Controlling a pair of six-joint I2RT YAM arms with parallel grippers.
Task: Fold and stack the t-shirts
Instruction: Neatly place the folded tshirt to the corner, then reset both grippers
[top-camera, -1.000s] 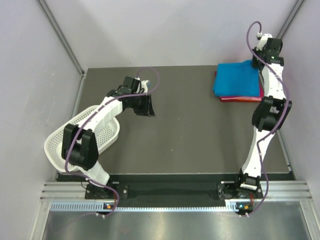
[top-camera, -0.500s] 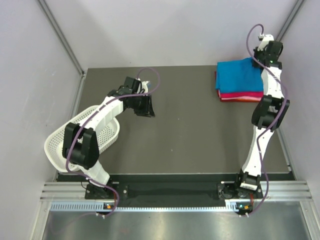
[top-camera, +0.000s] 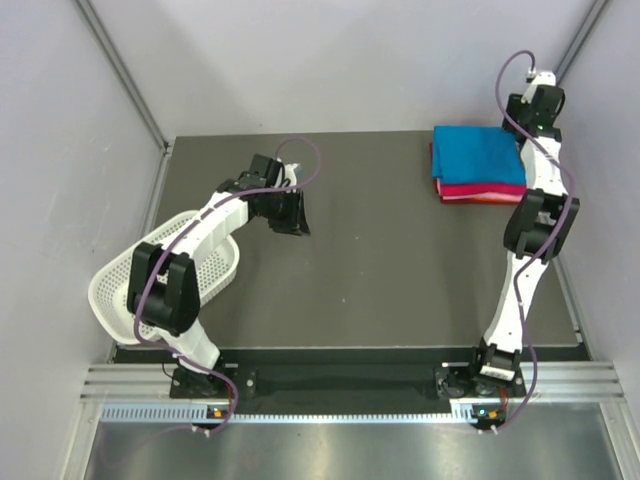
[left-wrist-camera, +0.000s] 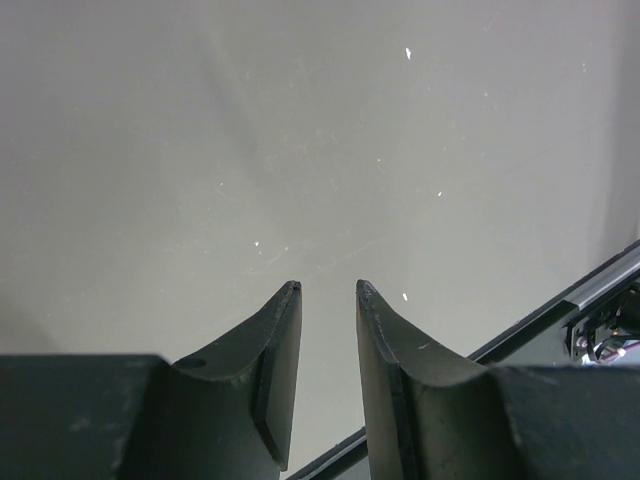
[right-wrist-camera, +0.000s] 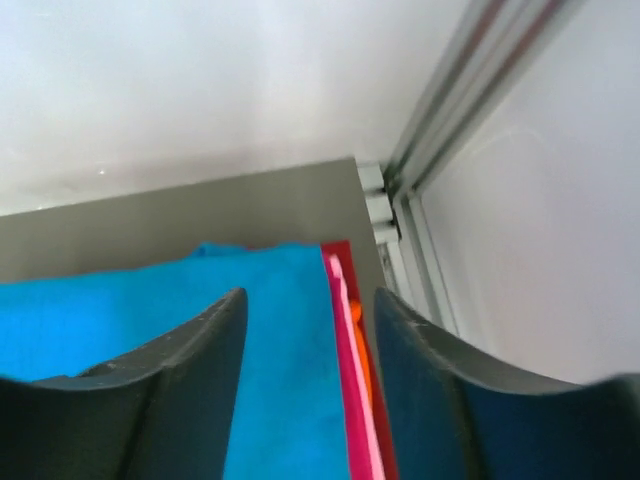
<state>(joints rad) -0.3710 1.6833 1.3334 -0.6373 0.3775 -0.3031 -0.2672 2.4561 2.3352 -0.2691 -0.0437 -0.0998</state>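
The blue t-shirt lies folded on top of the folded pink-red t-shirt at the table's far right corner. In the right wrist view the blue shirt fills the lower left and the pink-red shirt's edge runs beside it. My right gripper hovers above the stack's far right edge, open and empty; its own view shows it with the jaws apart. My left gripper is over the bare table at centre left, open and empty, as its wrist view shows.
A white mesh basket sits at the left table edge, partly under the left arm. Grey walls and metal frame posts enclose the dark table. A frame rail runs close to the right of the stack.
My right gripper has lifted off the blue shirt and pulled back toward the far right corner. The shirt's right edge now lies flat. The left arm has not moved.
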